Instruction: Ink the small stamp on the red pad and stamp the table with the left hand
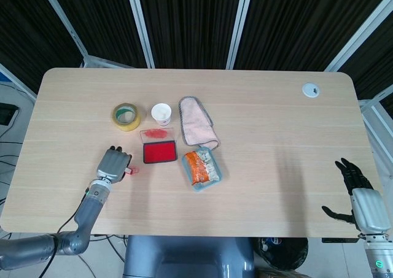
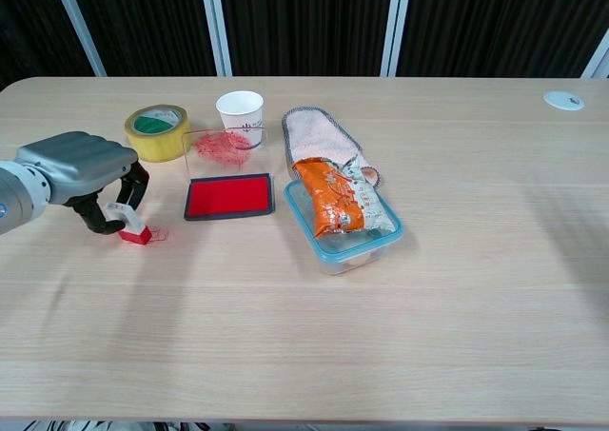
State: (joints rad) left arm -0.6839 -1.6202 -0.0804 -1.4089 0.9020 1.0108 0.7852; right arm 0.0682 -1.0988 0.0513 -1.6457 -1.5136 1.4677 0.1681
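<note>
The stamp [image 2: 130, 222] stands on the table [image 2: 381, 336] near the left front, white body up and red base down, tipped a little to one side. The left hand [image 2: 81, 169] is closed over it from above, fingers [image 2: 133, 182] curled down around the white body with the thumb at the front, so the stamp is pinched in its grip. A faint red mark [image 2: 159, 232] shows on the wood just beside the base.

Just to the right of the stamp lies the red pad [image 2: 229, 196], open and flat, with its clear lid [image 2: 224, 146] lying behind it, smeared with red. Beyond the hand sits a yellow tape roll [image 2: 157, 131], and next to that a white paper cup [image 2: 240, 113]. A pink cloth [image 2: 322, 138] stretches back from the middle of the table, and touching its near end is a clear box [image 2: 343, 224] with a blue rim holding an orange packet [image 2: 327, 199]. Far off at the right rear corner there is a small white disc [image 2: 563, 100].

From the head view the left hand [image 1: 112, 166] covers most of the stamp [image 1: 128, 170]. The right hand [image 1: 356, 195] hangs off the table's right front edge, well apart from everything, dark fingers [image 1: 347, 167] spread and holding nothing.
</note>
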